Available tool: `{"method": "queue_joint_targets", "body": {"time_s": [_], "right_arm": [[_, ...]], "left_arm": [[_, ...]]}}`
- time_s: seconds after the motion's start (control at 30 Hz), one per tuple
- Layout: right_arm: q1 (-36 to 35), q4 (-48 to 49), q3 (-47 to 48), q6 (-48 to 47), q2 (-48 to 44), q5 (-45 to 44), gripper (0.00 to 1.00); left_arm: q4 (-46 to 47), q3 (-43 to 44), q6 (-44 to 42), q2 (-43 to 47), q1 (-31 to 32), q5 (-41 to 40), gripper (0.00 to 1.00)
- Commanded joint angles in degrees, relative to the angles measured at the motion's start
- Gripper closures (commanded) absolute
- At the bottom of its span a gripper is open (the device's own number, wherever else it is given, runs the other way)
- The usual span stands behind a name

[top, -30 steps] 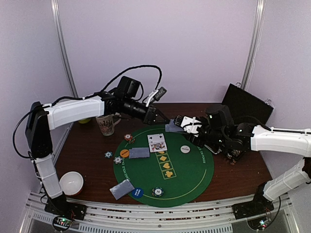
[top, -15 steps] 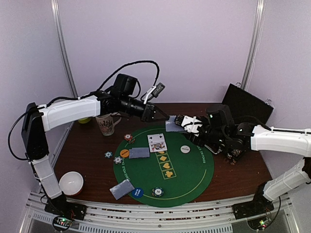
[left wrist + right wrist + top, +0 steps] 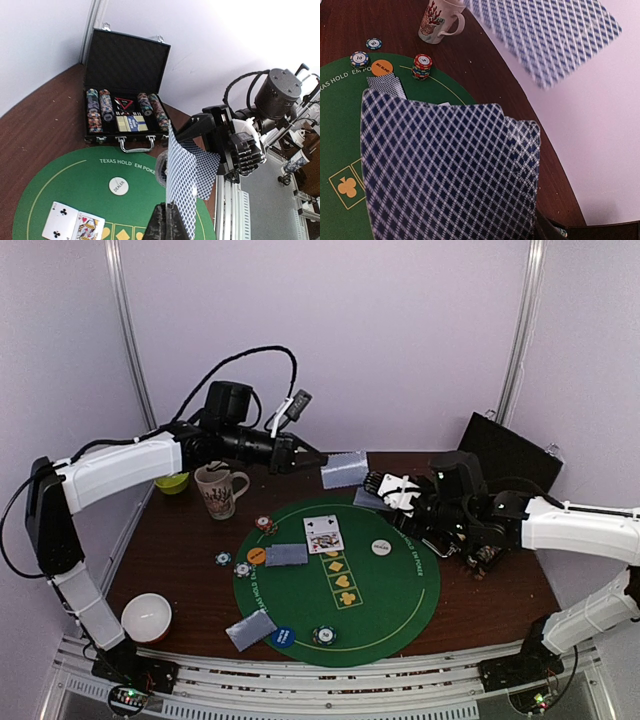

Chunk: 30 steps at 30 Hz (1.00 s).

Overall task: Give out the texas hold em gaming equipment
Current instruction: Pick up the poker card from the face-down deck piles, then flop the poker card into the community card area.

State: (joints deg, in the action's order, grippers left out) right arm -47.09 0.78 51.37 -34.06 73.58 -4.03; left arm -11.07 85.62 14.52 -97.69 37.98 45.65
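My left gripper is shut on one grey-blue-backed card, held in the air above the table's far edge; the left wrist view shows the card standing edge-up from the shut fingertips. My right gripper is shut on a fanned deck of cards, just right of the lifted card. The deck hides its fingers in the right wrist view. On the green mat lie two face-up cards, face-down cards, a white dealer button, an orange button and a blue button.
Poker chips sit along the mat's left edge and one chip near the front. A patterned mug and green bowl stand at back left, a white bowl front left. The open black chip case is back right.
My left gripper closed on a card at the deck in the right gripper, then drew back left and upward with it. The right arm has hardly moved.
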Motion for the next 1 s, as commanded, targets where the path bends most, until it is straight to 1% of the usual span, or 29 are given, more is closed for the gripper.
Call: {"method": "queue_joint_targets", "body": {"time_s": [0.0, 0.1, 0.23, 0.3, 0.37, 0.47, 0.57, 0.73, 0.77, 0.87, 0.97], "right_arm": [[0.5, 0.3, -0.8, 1.3, -1.6, 0.4, 0.53], [0.6, 0.4, -1.0, 1.5, -2.0, 0.4, 0.53], [0.5, 0.6, -1.2, 1.6, -2.4, 0.5, 0.53], [0.6, 0.6, -1.3, 1.7, -2.6, 0.5, 0.53], [0.6, 0.4, -1.5, 1.7, -2.8, 0.4, 0.53], [0.6, 0.2, -1.4, 1.6, -3.2, 0.1, 0.53], [0.7, -0.4, -1.3, 1.5, -4.2, -0.4, 0.53], [0.8, -1.0, -1.8, 1.1, -5.5, -1.0, 0.53], [0.9, -1.1, -1.9, 1.2, -5.6, -0.9, 0.53], [0.9, -1.3, -2.0, 1.7, -5.8, -0.8, 0.53], [0.9, -1.2, -2.2, 1.8, -6.2, -0.8, 0.53]], "left_arm": [[6.3, -3.0, 0.2, 3.7, -3.5, 0.4, 1.00], [6.7, -5.2, -0.9, 4.3, -6.4, -1.3, 1.00], [5.2, -8.4, -7.1, 4.0, -7.5, -12.2, 1.00], [5.2, -10.1, -9.8, 3.3, -7.4, -14.7, 1.00], [7.5, -12.8, -12.0, 3.3, -7.4, -15.6, 1.00], [12.3, -17.7, -16.6, 4.1, -6.7, -20.4, 1.00], [16.2, -22.0, -23.9, 5.7, -4.5, -24.6, 1.00], [27.3, -31.8, -43.0, 7.3, 0.9, -32.7, 1.00], [30.5, -33.3, -45.3, 7.0, 1.5, -33.4, 1.00], [36.4, -35.8, -49.4, 5.9, 3.6, -33.8, 1.00], [42.2, -38.2, -56.6, 3.9, 7.9, -34.7, 1.00]]}}
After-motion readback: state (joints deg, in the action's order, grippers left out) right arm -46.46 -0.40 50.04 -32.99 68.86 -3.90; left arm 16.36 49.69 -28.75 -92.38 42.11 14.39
